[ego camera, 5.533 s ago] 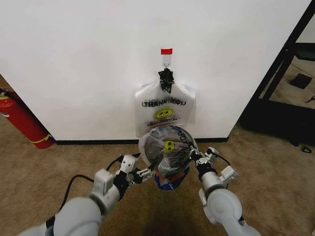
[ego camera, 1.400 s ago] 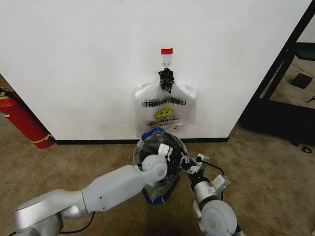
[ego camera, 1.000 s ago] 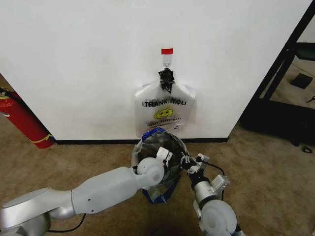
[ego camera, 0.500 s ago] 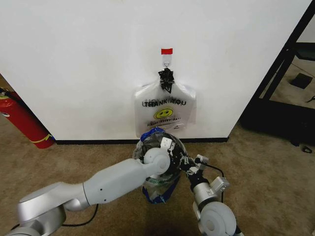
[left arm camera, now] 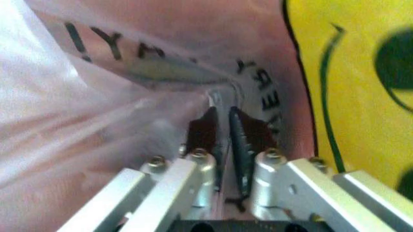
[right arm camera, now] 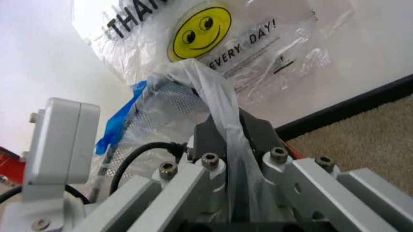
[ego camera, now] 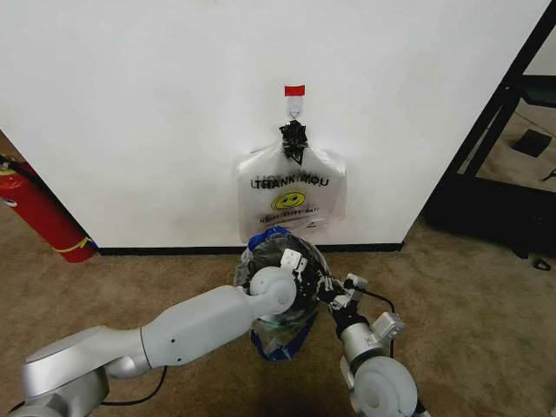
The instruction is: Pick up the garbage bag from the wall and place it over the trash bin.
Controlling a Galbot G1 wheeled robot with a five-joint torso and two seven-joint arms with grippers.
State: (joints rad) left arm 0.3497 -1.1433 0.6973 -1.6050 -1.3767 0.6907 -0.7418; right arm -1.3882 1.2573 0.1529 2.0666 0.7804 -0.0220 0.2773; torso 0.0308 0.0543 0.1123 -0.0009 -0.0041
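My left gripper (ego camera: 295, 265) is down in the mouth of the round black mesh trash bin (ego camera: 280, 323), fingers (left arm camera: 206, 133) pinched nearly together on the thin translucent white garbage bag (ego camera: 265, 245) draped over the rim. Right gripper (ego camera: 328, 290) is at the bin's right rim, clamped on a twisted strand of the same bag. A flat bundle of identical bags (ego camera: 291, 193) hangs on the white wall (ego camera: 130, 113) behind.

The left gripper (ego camera: 300, 265), earlier higher at the bin's left side, now reaches over the trash bin (ego camera: 282, 326) mouth at frame centre, seemingly pinching the garbage bag (ego camera: 276, 334); the bag's rim looks crumpled.
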